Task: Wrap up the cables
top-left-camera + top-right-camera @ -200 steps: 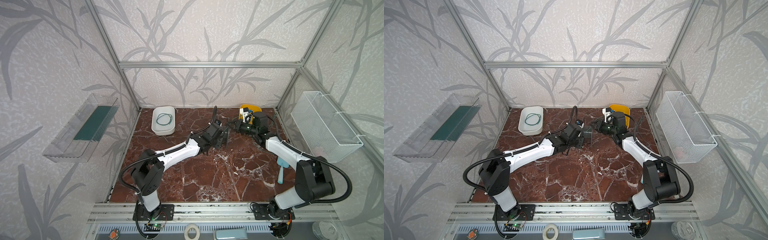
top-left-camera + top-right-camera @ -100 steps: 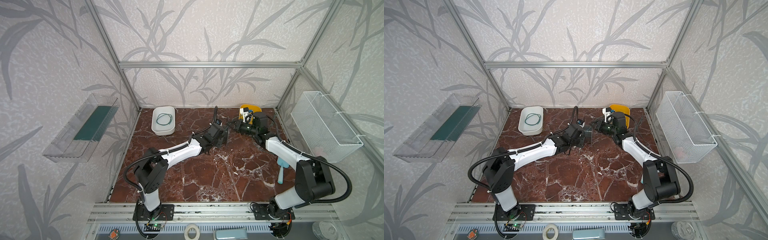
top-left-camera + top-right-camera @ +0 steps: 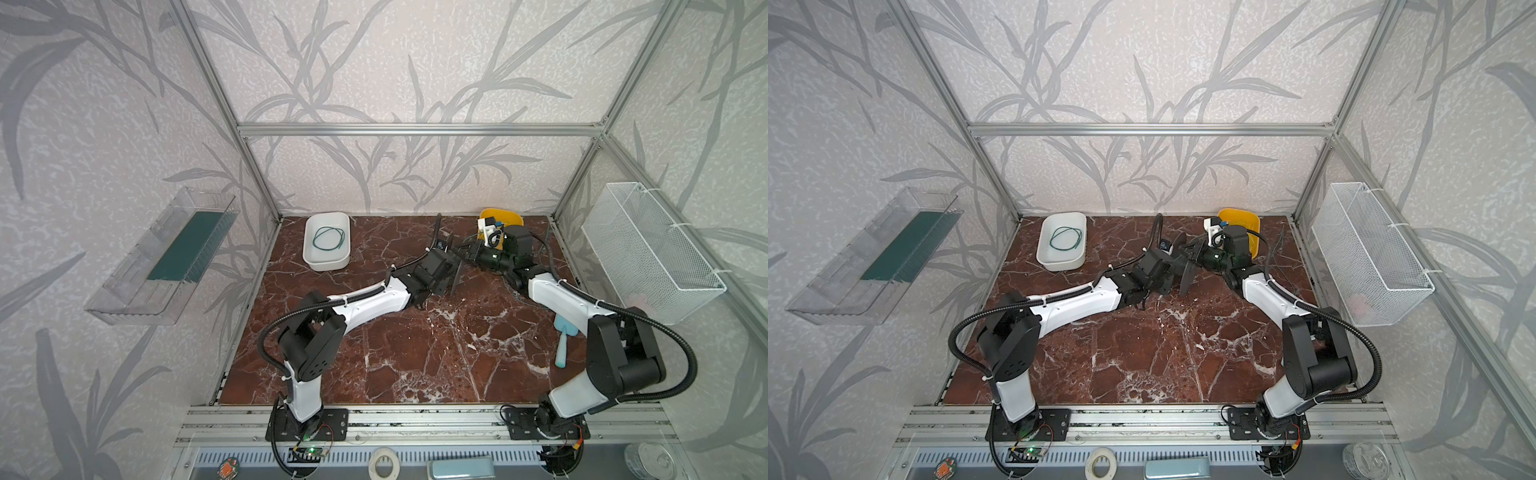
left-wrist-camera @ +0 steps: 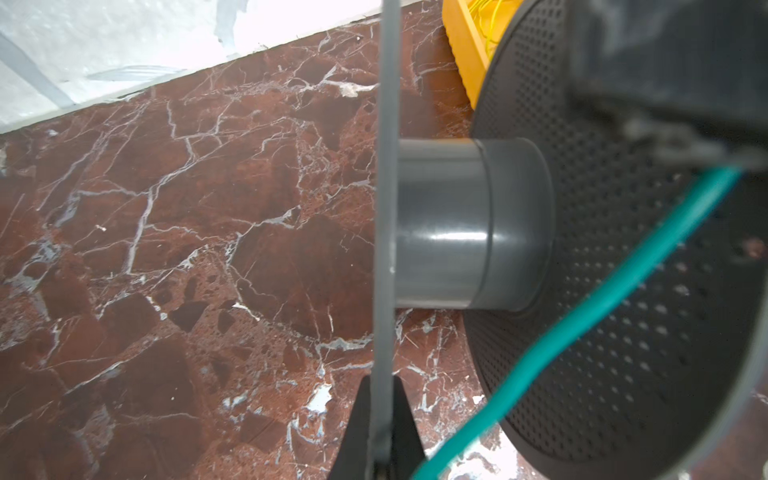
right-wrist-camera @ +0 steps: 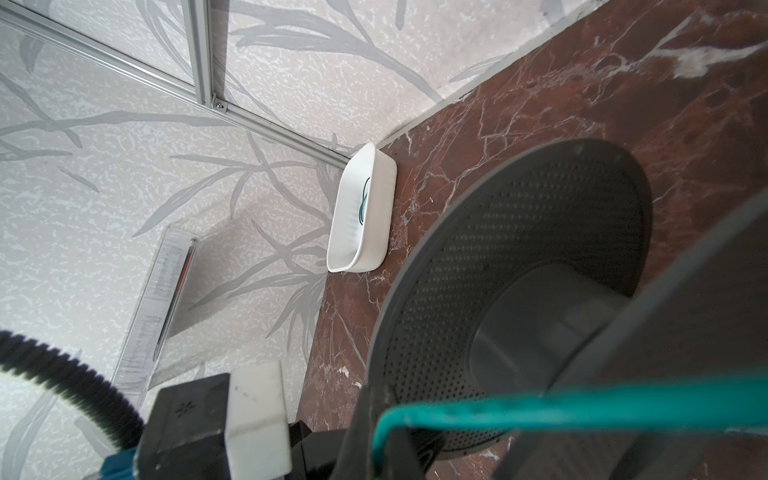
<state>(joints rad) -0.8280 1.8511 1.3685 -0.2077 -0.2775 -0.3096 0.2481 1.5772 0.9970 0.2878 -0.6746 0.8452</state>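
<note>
A robot lab test cell: an aluminium frame (image 3: 419, 129) boxes in the space, with leaf-print panels (image 3: 374, 62) hung as walls. Two white-and-black arms, left (image 3: 365, 305) and right (image 3: 561, 295), are bolted to a slotted rail (image 3: 415, 419) at the front edge of a marble-look tabletop (image 3: 415, 353). A bare circuit board (image 3: 309, 453) with a green light sits below the rail. A wire basket (image 3: 648, 253) and a clear tray (image 3: 162, 257) are fixed to the side walls; a tape roll (image 3: 384, 461) lies out front
</note>
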